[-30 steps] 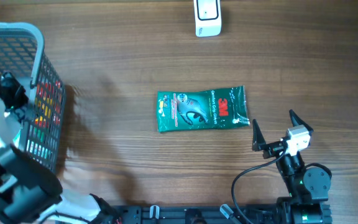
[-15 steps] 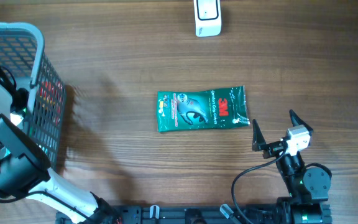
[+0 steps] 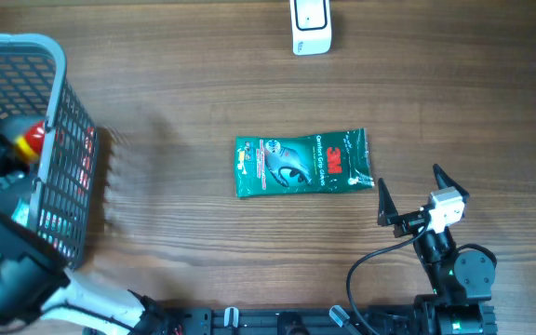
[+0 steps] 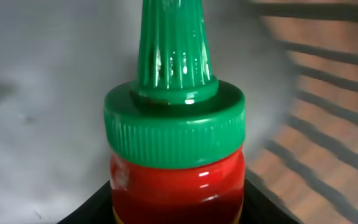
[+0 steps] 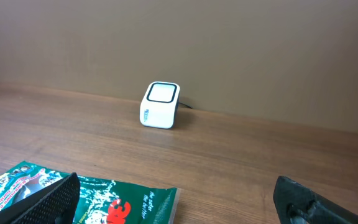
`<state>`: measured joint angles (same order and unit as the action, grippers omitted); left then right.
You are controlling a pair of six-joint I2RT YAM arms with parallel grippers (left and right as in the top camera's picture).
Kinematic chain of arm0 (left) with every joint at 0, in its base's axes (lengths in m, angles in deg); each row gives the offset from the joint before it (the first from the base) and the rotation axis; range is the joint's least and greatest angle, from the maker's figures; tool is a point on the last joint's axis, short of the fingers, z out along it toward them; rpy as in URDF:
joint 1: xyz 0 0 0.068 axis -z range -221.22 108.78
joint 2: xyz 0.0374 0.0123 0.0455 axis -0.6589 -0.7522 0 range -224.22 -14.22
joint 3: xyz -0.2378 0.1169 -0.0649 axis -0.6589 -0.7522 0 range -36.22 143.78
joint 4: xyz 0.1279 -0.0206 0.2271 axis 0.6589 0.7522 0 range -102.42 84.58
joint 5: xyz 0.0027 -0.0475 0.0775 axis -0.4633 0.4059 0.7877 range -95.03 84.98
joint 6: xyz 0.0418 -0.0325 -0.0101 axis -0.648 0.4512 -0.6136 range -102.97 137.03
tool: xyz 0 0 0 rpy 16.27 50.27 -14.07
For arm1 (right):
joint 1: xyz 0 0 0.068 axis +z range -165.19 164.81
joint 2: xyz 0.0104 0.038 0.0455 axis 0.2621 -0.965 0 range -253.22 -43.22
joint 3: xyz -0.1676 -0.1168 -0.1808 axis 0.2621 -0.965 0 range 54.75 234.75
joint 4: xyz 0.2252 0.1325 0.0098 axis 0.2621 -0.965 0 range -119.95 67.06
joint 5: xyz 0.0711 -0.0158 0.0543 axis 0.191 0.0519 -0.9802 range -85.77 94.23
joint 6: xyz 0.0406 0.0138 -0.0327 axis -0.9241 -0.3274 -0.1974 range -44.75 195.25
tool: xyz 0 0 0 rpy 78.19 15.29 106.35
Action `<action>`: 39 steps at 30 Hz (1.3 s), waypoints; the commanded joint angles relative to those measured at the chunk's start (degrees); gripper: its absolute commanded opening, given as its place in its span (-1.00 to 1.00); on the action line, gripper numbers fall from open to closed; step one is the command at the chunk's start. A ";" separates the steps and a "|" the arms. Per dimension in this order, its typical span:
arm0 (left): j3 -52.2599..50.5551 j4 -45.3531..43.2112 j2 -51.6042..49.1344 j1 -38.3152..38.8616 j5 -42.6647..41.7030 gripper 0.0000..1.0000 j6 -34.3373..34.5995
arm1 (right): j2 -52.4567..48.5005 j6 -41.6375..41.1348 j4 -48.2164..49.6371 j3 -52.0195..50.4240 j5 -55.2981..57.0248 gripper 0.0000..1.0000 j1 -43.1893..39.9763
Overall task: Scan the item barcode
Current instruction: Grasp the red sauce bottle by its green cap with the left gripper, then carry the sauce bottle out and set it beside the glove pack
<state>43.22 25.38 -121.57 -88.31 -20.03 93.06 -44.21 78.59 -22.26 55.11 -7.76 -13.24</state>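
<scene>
Since the earlier frames the left arm (image 3: pixel 7 270) has swung down along the basket (image 3: pixel 59 56), and a red bottle (image 3: pixel 28 138) now shows inside it; nothing else has shifted. In the wrist view the bottle (image 4: pixel 176 143) fills the frame, its green cap (image 4: pixel 174 124) upright, its body sitting between the dark fingers of the left claw (image 4: pixel 178 211). They already press on it. To do this well, I judge the claw should hold squarely below the cap, then lift straight up clear of the mesh wall. No barcode shows, so the bottle may need turning. A green pack (image 3: pixel 302 164) lies mid-counter (image 3: pixel 175 93), well apart from the scanner (image 3: pixel 310 26) at the far edge, which should meet the barcode face-on. The right claw (image 3: pixel 408 177) is spread wide and empty, near the pack.
</scene>
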 commanded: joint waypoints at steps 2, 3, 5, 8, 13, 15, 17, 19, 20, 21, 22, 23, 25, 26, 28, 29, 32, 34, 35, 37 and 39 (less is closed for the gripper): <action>0.52 -4.44 12.35 -4.20 -16.00 -0.12 -3.91 | 0.46 0.76 0.26 -0.07 -0.94 0.99 0.24; 0.52 -5.68 14.36 -4.70 -18.58 -0.12 -3.87 | 0.46 0.76 0.26 -0.07 -0.92 0.99 0.24; 0.52 -8.04 18.23 -5.29 -22.25 -0.12 -3.85 | 0.46 0.76 0.26 -0.07 -0.92 0.99 0.24; 0.52 -12.15 24.50 -5.16 -28.59 -0.11 -3.85 | 0.46 0.79 0.26 -0.07 -0.92 0.99 0.24; 0.52 -11.50 31.69 -1.53 -33.79 -0.14 -8.39 | 0.46 0.76 0.26 -0.07 -0.92 0.99 0.24; 0.50 -9.35 33.62 0.02 -31.78 -0.11 -9.68 | 0.46 0.76 0.26 -0.07 -0.92 0.99 0.24; 0.50 -7.10 34.18 0.39 -28.44 -0.11 -9.46 | 0.46 0.76 0.26 -0.07 -0.92 0.99 0.24; 0.50 -4.68 34.01 0.42 -28.50 -0.11 -8.09 | 0.46 0.76 0.26 -0.07 -0.94 1.00 0.24; 0.50 -4.61 33.83 0.72 -29.59 -0.08 -8.26 | 0.46 0.76 0.26 -0.07 -0.92 0.99 0.24; 0.50 -4.63 33.83 1.20 -31.19 -0.08 -8.50 | 0.46 0.79 0.26 -0.07 -0.92 1.00 0.24; 0.50 -5.03 33.86 2.36 -34.47 -0.09 -9.90 | 0.46 0.76 0.26 -0.07 -0.92 0.99 0.24; 0.50 -5.05 33.86 3.41 -36.09 -0.09 -10.80 | 0.46 0.76 0.26 -0.07 -0.94 0.99 0.24; 0.50 -5.88 33.86 6.23 -39.23 -0.10 -14.40 | 0.46 0.76 0.26 -0.07 -0.92 0.99 0.24; 0.50 -5.95 33.86 8.22 -40.09 -0.10 -16.85 | 0.46 0.76 0.26 -0.07 -0.92 1.00 0.24; 0.50 -5.79 33.83 15.47 -40.50 -0.10 -25.81 | 0.46 0.76 0.26 -0.07 -0.94 0.99 0.24; 0.50 -5.44 33.73 19.39 -40.46 -0.10 -30.23 | 0.46 0.76 0.26 -0.07 -0.92 0.99 0.24; 0.50 -2.08 33.57 29.22 -36.30 -0.10 -39.65 | 0.46 0.76 0.26 -0.07 -0.92 0.99 0.24; 0.50 2.86 32.96 38.34 -25.33 -0.10 -44.54 | 0.46 0.76 0.26 -0.07 -0.94 0.99 0.24; 0.46 4.44 32.48 41.83 -20.83 -0.10 -45.92 | 0.46 0.76 0.26 -0.07 -0.92 0.99 0.24; 0.39 6.58 30.84 49.83 -12.24 -0.10 -47.87 | 0.46 0.76 0.26 -0.07 -0.92 0.99 0.24; 0.39 6.43 28.33 57.22 -7.80 -0.10 -48.85 | 0.46 0.76 0.26 -0.07 -0.92 0.99 0.24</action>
<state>43.24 32.05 -90.12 -40.40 -40.77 50.76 -44.21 78.59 -22.19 55.11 -7.78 -13.24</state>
